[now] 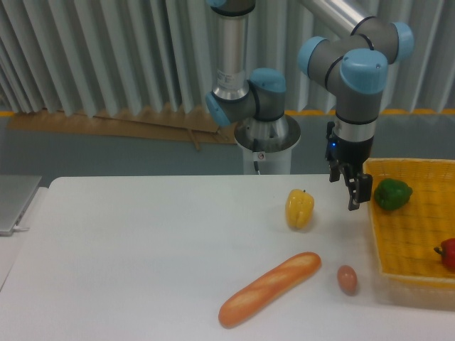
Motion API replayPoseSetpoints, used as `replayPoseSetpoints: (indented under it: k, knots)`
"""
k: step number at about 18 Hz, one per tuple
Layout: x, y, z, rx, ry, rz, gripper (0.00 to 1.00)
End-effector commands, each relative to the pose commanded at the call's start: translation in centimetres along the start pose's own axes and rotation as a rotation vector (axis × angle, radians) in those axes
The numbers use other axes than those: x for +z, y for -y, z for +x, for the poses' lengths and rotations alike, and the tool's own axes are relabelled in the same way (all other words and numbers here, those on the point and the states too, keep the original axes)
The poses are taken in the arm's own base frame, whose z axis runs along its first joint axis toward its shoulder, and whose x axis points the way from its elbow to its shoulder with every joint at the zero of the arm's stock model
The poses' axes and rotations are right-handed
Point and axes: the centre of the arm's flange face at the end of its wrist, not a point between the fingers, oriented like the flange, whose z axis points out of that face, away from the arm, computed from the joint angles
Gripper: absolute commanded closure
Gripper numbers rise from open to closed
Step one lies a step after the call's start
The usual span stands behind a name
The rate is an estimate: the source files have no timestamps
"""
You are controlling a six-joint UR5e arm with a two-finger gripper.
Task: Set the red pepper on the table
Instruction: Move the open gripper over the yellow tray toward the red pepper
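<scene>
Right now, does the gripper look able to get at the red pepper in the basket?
Probably yes. The red pepper lies uncovered at the right edge of the open-topped basket, apart from the green pepper. The gripper hangs above the basket's left rim, holding nothing, and nothing stands between them.

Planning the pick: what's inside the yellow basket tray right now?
The yellow basket tray holds a green pepper near its back-left corner and the red pepper, cut off by the image edge. Anything farther right is out of view.
</scene>
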Motion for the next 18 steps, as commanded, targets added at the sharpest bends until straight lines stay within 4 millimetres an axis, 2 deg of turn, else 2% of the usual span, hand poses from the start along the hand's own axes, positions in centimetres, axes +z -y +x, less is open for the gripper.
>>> replayPoseSetpoints:
  k: [8,12,18]
  knots:
    - [0.0,0.4,0.1,-0.075,-0.001,0.007,0.00]
    - [-0.6,1.9,0.6,-0.144,0.007,0.001,0.00]
    - [-0.7,1.5,0.3,-0.107,0.016,-0.002,0.00]
